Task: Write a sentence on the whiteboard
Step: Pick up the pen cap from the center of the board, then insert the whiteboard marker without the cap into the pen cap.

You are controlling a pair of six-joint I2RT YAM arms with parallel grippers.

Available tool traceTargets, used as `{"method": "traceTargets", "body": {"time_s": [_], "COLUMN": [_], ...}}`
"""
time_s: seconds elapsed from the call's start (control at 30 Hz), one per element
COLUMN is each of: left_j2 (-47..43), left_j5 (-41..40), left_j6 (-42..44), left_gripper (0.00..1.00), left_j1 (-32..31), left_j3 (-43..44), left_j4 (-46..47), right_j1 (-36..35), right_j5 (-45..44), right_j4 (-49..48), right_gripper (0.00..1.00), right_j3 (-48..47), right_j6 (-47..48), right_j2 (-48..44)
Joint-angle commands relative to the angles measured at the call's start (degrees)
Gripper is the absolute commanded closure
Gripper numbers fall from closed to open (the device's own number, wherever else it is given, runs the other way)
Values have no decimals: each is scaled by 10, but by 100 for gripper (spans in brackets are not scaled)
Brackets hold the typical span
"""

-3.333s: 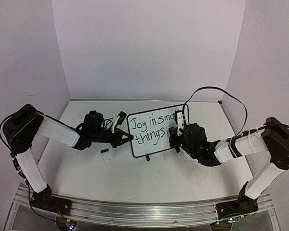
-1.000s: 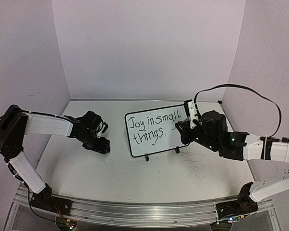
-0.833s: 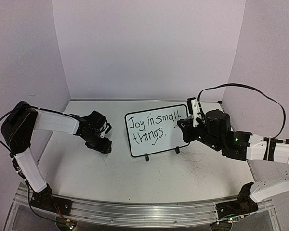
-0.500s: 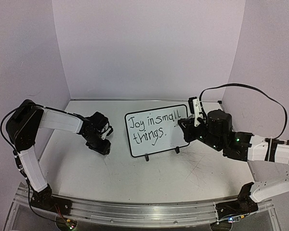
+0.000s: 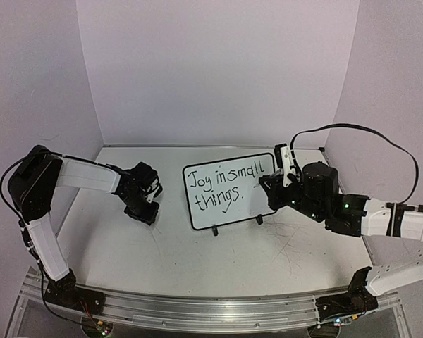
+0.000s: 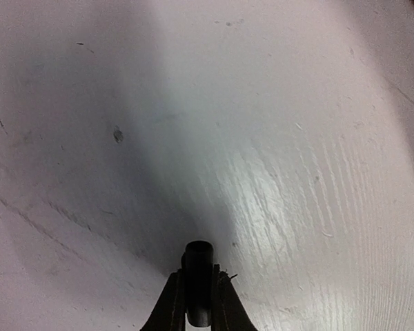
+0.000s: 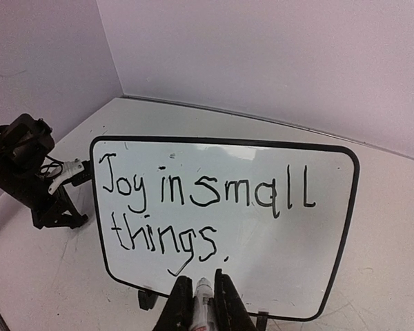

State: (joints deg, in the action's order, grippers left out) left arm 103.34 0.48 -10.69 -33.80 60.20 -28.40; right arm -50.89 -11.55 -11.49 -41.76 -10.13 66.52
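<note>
Moved: left gripper [image 6: 198,289] closed on one cap [image 6: 199,258].
Right gripper [image 7: 197,293]: pinching one marker [image 7: 203,303].
Whiteboard [image 7: 290,248]: one, marker's nine o'clock; two-line sentence [image 7: 200,196].

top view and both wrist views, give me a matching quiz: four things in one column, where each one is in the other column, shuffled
Things:
1 whiteboard
2 sentence
3 marker
4 small black cylinder

Places:
a held in the left jaws
b written on the board in two lines
c held in the right jaws
d upright on the table

Pairs: 1-d, 2-b, 3-c, 4-a
</note>
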Motion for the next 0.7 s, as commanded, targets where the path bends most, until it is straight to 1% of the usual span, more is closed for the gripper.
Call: {"method": "traceTargets", "body": {"time_s": [0.0,0.03,0.17,0.23,0.3,0.33,0.43,0.5,0.57,0.63,0.67], "left_j2": [-75,-87,-141,-179,-238,-271,-384,-459,-496,-506,-501], "left_j5": [50,60,103,105,106,112,165,151,106,97,93], "left_j6": [-87,-99,-145,-149,-140,-126,-76,-20,48,121,153], "left_gripper": [98,100,100,100,100,100,100,100,100,100,100], "left_j1": [-4,-2,2,2,1,0,-20,-72,-123,-147,-153], "left_j3": [-11,-12,-21,-29,-52,-80,-164,-221,-266,-288,-288], "left_j4": [2,2,2,3,29,54,191,267,347,407,419], "right_j1": [-1,-1,-1,-1,-1,-2,-1,-1,-2,-2,-4], "right_j5": [29,43,79,97,127,155,249,312,360,392,402], "right_j4": [-28,-30,-30,-32,-32,-32,-23,1,13,22,24], "right_gripper": [100,100,100,100,100,100,100,100,100,100,100], "right_j3": [-13,-19,-42,-51,-66,-75,-126,-170,-199,-227,-235], "right_j6": [20,28,51,51,37,26,-21,-51,-77,-100,-105], "right_j2": [22,28,45,49,56,60,95,125,147,167,173]}}
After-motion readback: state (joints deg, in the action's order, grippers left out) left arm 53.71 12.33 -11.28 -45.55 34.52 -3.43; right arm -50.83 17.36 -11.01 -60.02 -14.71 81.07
